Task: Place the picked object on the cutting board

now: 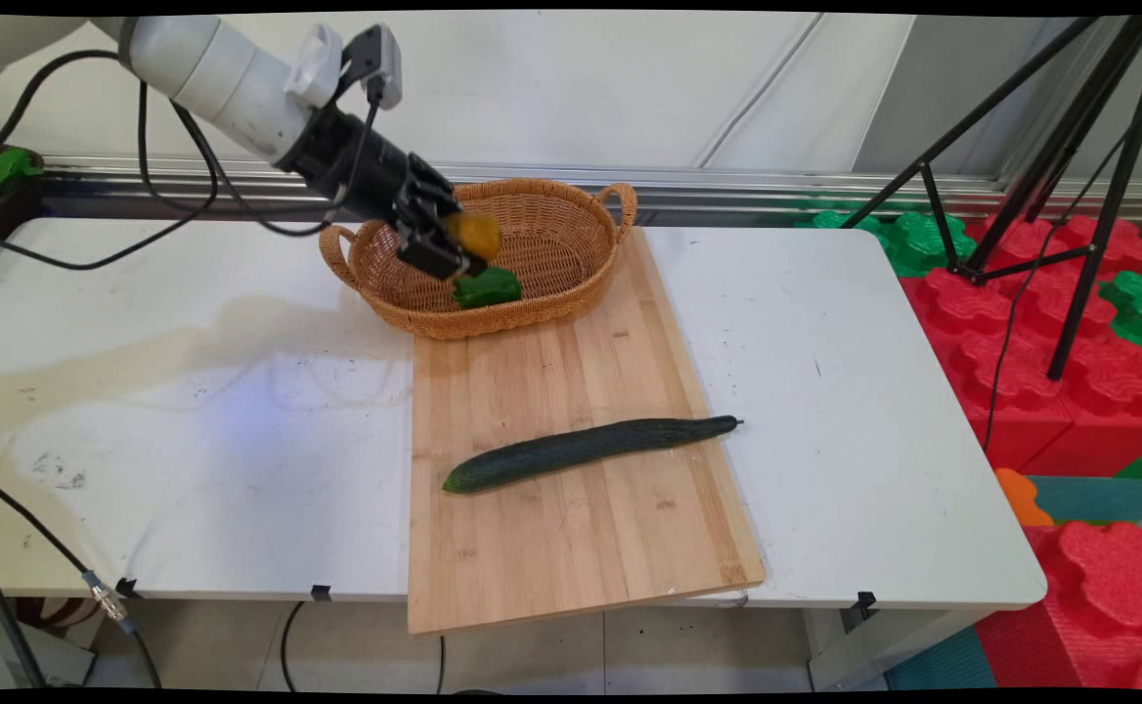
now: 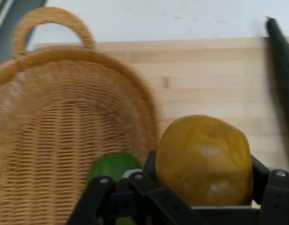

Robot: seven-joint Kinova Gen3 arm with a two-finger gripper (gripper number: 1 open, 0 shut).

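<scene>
I've got the fingers (image 1: 463,244) clamped on a yellow-orange fruit (image 2: 203,160), held over the wicker basket (image 1: 571,293) at the cutting board's (image 1: 571,548) far end. A green pepper (image 1: 486,287) sits in the basket; a cucumber (image 1: 591,451) lies on the board, white tabletop (image 1: 190,440) underneath.

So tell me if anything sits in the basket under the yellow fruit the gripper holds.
Yes. A green vegetable lies on the basket floor, right beneath the yellow fruit in the gripper.

Gripper (image 1: 463,244) clamping yellow fruit (image 1: 474,234) over wicker basket (image 1: 542,303), green pepper (image 1: 487,287) inside
</scene>
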